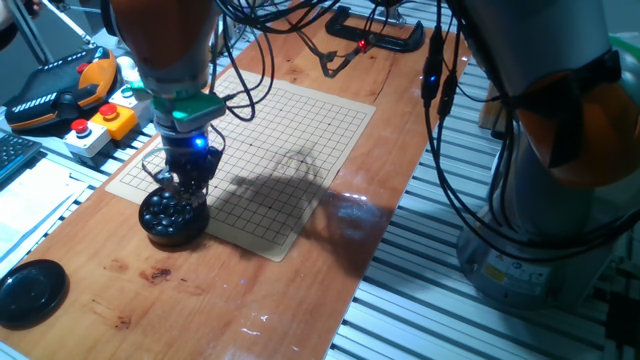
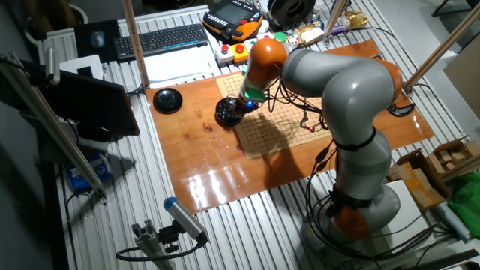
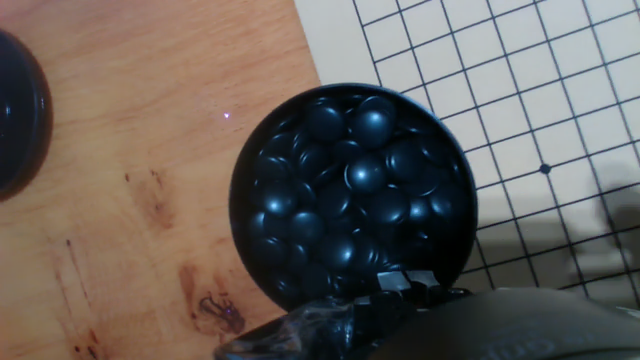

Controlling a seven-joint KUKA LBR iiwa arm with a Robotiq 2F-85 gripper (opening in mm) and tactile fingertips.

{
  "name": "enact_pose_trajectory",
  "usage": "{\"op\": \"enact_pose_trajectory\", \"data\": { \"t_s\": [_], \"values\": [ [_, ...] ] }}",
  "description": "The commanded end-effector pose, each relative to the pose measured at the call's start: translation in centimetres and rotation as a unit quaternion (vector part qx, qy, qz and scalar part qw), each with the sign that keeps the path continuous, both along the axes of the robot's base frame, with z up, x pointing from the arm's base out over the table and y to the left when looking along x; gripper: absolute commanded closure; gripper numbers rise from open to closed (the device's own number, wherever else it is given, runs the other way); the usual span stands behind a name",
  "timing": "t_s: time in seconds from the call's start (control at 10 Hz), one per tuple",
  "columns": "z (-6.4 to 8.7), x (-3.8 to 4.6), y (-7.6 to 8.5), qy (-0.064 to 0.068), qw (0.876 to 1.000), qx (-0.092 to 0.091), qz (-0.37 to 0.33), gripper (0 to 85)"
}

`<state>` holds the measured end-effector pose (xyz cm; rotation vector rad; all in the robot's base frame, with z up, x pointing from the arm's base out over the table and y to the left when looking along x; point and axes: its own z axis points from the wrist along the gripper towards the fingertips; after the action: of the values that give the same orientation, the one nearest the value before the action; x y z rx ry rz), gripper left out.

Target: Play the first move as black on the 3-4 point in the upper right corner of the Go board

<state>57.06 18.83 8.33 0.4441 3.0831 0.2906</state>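
Note:
A round black bowl sits by the middle of the Go board's near edge, and it is full of glossy black stones. No single black stone stands apart from the heap. My gripper hangs just over the bowl, its tips at the bowl's edge in the hand view. The tips sit close together, and they hold no stone. The board carries no stones. The 3-4 point looks like every other crossing, and I cannot single it out.
A black lid lies on the wooden table left of the bowl. Beyond the board's left side are a button box and an orange pendant. A black clamp and cables lie at the far edge.

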Motion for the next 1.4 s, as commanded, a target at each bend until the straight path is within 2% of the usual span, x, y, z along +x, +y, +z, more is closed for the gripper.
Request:
{"op": "enact_pose_trajectory", "data": {
  "t_s": [0.0,0.7,0.9,1.0,1.1,1.2,1.3],
  "values": [
    [-0.17,0.03,0.09,-0.001,1.0,-0.001,-0.001,84.3],
    [-0.45,0.27,0.05,0.003,1.0,0.004,-0.007,84.3],
    [-0.42,0.28,0.02,0.008,1.0,0.016,-0.006,84.3],
    [-0.42,0.28,0.02,0.017,1.0,-0.016,0.015,84.3],
    [-0.42,0.28,0.02,0.017,0.999,-0.039,0.03,84.3],
    [-0.42,0.28,0.02,0.019,0.998,-0.052,0.043,84.3],
    [-0.42,0.28,0.02,0.019,0.997,-0.056,0.051,84.3]
  ]
}}
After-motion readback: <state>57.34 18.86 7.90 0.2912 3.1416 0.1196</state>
